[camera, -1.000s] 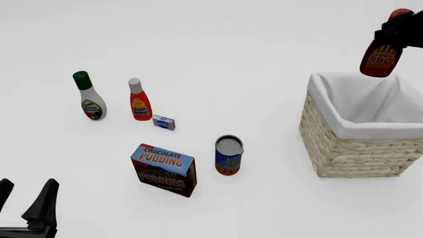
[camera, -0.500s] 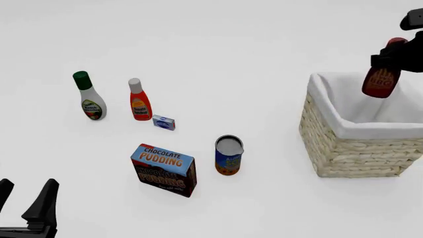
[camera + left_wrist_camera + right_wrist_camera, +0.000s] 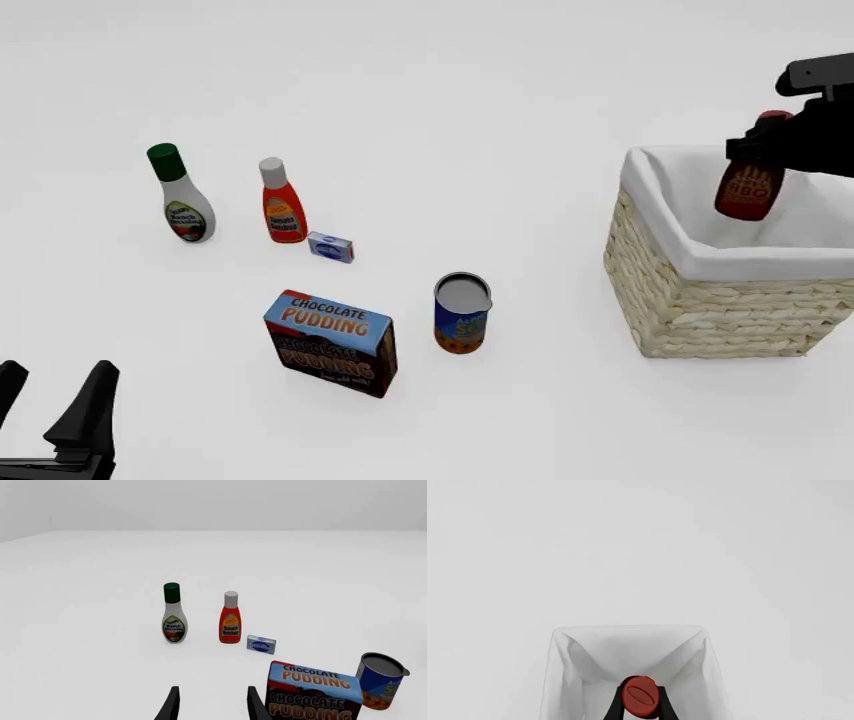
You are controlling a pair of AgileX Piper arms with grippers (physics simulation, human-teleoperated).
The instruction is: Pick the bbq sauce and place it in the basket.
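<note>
The bbq sauce (image 3: pixel 749 184), a dark reddish-brown bottle with a red cap, hangs upright inside the mouth of the wicker basket (image 3: pixel 714 308), partly below the white cloth rim. My right gripper (image 3: pixel 771 140) is shut on its neck. The right wrist view looks down on the red cap (image 3: pixel 640 696) between the black fingers (image 3: pixel 616 707), over the white lining of the basket (image 3: pixel 567 660). My left gripper (image 3: pixel 51 410) stands open and empty at the near left corner of the table; in the left wrist view the left gripper (image 3: pixel 209 705) shows as two spread fingertips.
A white ranch bottle with a green cap (image 3: pixel 179 194), a red ketchup bottle with a white cap (image 3: pixel 280 203) and a small blue box (image 3: pixel 330 246) stand at the left. A chocolate pudding box (image 3: pixel 331 342) and an open can (image 3: pixel 462 313) sit mid-table.
My right gripper has carried the bbq sauce down and slightly left, from above the basket's far rim into its mouth. The left arm has not moved.
</note>
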